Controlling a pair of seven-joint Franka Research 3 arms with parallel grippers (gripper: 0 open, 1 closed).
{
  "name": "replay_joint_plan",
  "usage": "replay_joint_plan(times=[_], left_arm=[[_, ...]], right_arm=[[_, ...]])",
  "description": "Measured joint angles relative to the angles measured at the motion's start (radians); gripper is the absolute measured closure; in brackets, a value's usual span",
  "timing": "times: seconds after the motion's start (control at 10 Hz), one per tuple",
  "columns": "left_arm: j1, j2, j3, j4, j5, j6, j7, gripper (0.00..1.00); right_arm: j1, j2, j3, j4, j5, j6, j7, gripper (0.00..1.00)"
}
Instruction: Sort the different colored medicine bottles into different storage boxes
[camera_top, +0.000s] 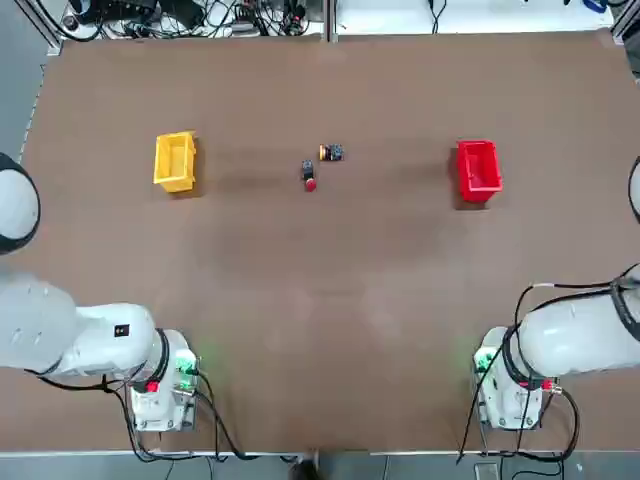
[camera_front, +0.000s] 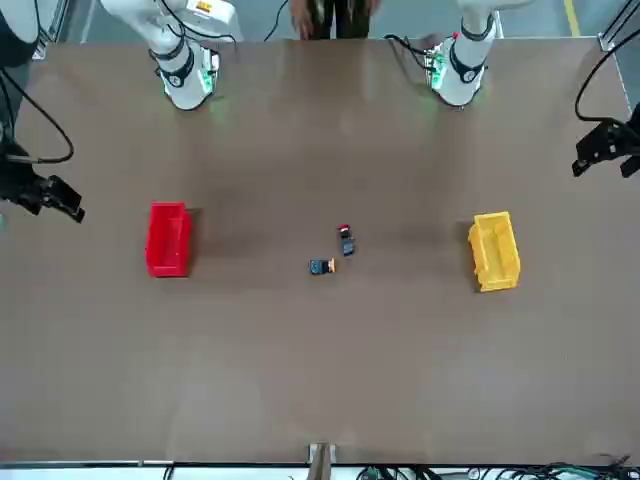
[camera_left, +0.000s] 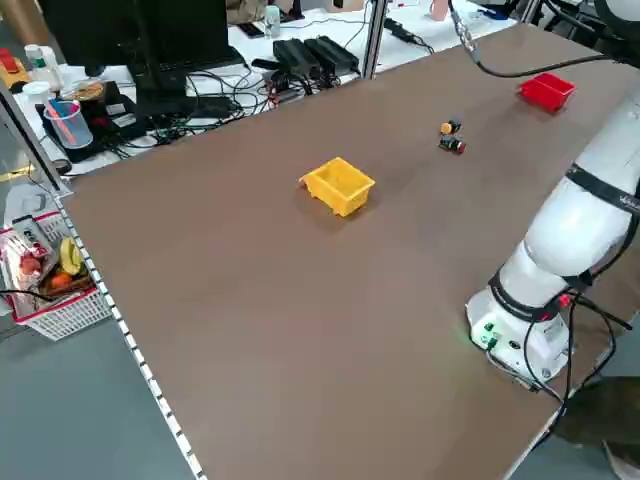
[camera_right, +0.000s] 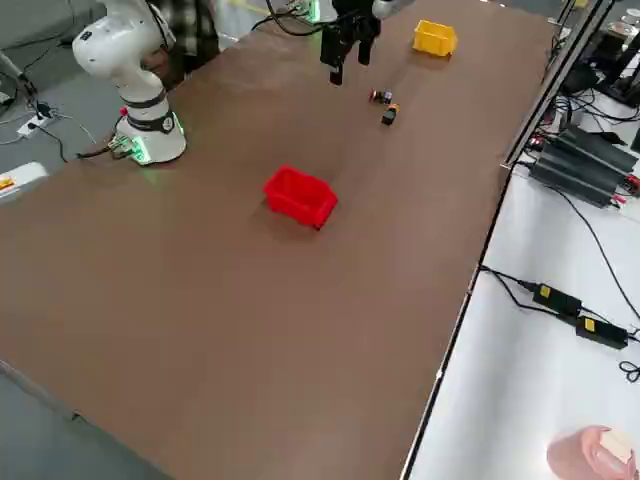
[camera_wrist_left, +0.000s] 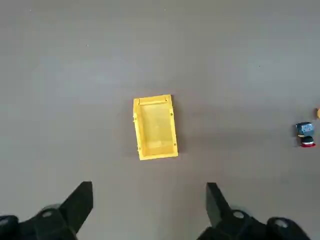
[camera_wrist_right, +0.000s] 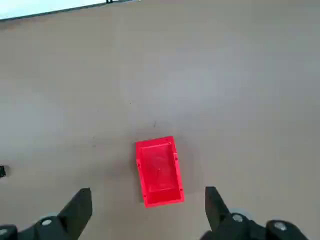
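Two tiny dark medicine bottles lie mid-table, a little apart: one with a red cap (camera_top: 309, 177) and one with an orange-yellow end (camera_top: 331, 152). The yellow storage box (camera_top: 175, 160) stands to their left and the red storage box (camera_top: 478, 171) to their right; nothing shows inside either. My left gripper (camera_wrist_left: 150, 205) hangs open high over the table, short of the yellow box (camera_wrist_left: 155, 127). My right gripper (camera_wrist_right: 148, 210) hangs open the same way, short of the red box (camera_wrist_right: 159, 171). Neither gripper holds anything.
The brown table (camera_top: 330, 320) carries only the boxes and bottles. Both arm bases (camera_top: 160, 385) (camera_top: 510, 385) sit at its near edge. Cables and electronics (camera_left: 300, 55) lie beyond the far edge, and a person's legs (camera_front: 330, 15) show behind the robot.
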Motion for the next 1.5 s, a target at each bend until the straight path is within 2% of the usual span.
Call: replay_joint_plan(times=[0.2, 0.4, 0.7, 0.9, 1.2, 1.4, 1.5], left_arm=[[-0.003, 0.0, -0.002, 0.001, 0.0, 0.0, 0.0, 0.0], [-0.027, 0.008, -0.034, 0.0, 0.0, 0.0, 0.005, 0.0], [-0.087, 0.087, -0.103, -0.003, -0.022, 0.029, -0.088, 0.0], [-0.174, 0.178, -0.126, -0.005, -0.025, 0.145, -0.325, 0.0], [-0.373, 0.33, -0.132, -0.004, 0.072, 0.296, -0.703, 0.0], [-0.436, 0.415, -0.129, 0.007, 0.083, 0.391, -0.869, 0.0], [-0.465, 0.467, -0.125, 0.045, 0.087, 0.407, -0.947, 0.0]], right_arm=[[0.0, 0.0, 0.0, -0.001, 0.0, 0.0, 0.0, 0.0], [0.0, 0.0, 0.0, -0.001, 0.0, 0.0, 0.0, 0.0], [0.0, 0.001, 0.0, -0.001, 0.0, 0.001, 0.0, 0.0], [0.0, 0.002, 0.0, -0.002, 0.0, 0.002, 0.0, 0.0], [0.001, 0.003, 0.0, -0.002, 0.0, 0.002, 0.0, 0.0], [0.003, 0.003, 0.001, -0.002, 0.0, 0.003, 0.0, 0.0], [0.007, 0.003, 0.001, -0.002, 0.0, 0.003, 0.0, 0.0]])
